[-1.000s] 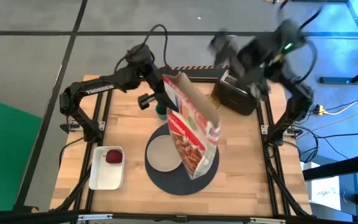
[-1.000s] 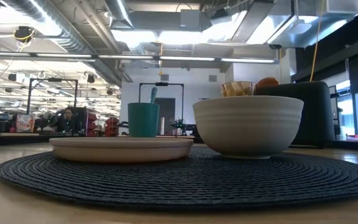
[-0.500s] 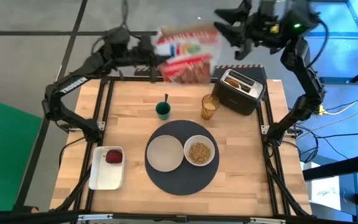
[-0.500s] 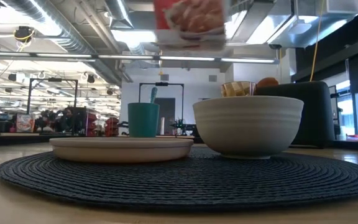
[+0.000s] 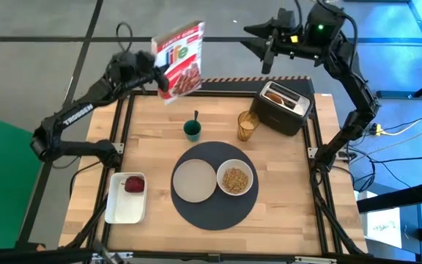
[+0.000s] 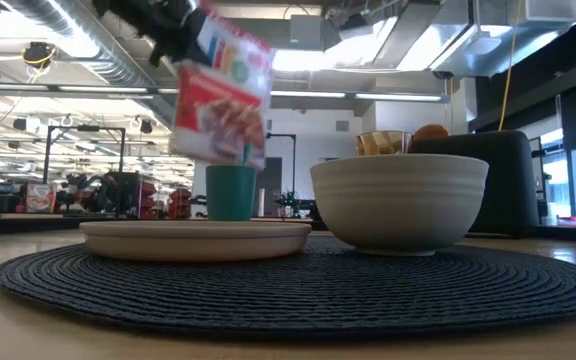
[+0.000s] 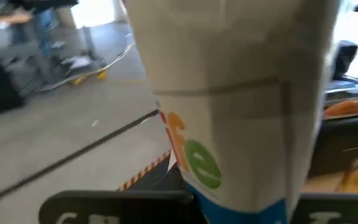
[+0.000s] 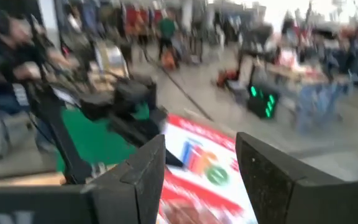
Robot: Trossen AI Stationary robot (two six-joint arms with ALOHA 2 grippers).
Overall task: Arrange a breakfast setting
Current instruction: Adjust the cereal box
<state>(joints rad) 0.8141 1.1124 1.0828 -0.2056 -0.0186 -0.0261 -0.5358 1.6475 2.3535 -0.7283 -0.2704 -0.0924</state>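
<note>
The cereal box [image 5: 179, 60], which a second ago stands tipped over the white bowl [image 5: 234, 180], is now clear of the table's far-left edge, carried there by the left gripper [image 5: 154, 75]. The bowl now shows cereal inside. The right gripper [image 5: 264, 45], fingers apart, has let go and swung up beyond the toaster [image 5: 285, 105].

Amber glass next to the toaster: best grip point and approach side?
Grip the amber glass across its upper wall, coming straight down from above. It stands upright with an open rim; the black toaster sits close beside it, so a sideways approach from there looks cramped.
</note>
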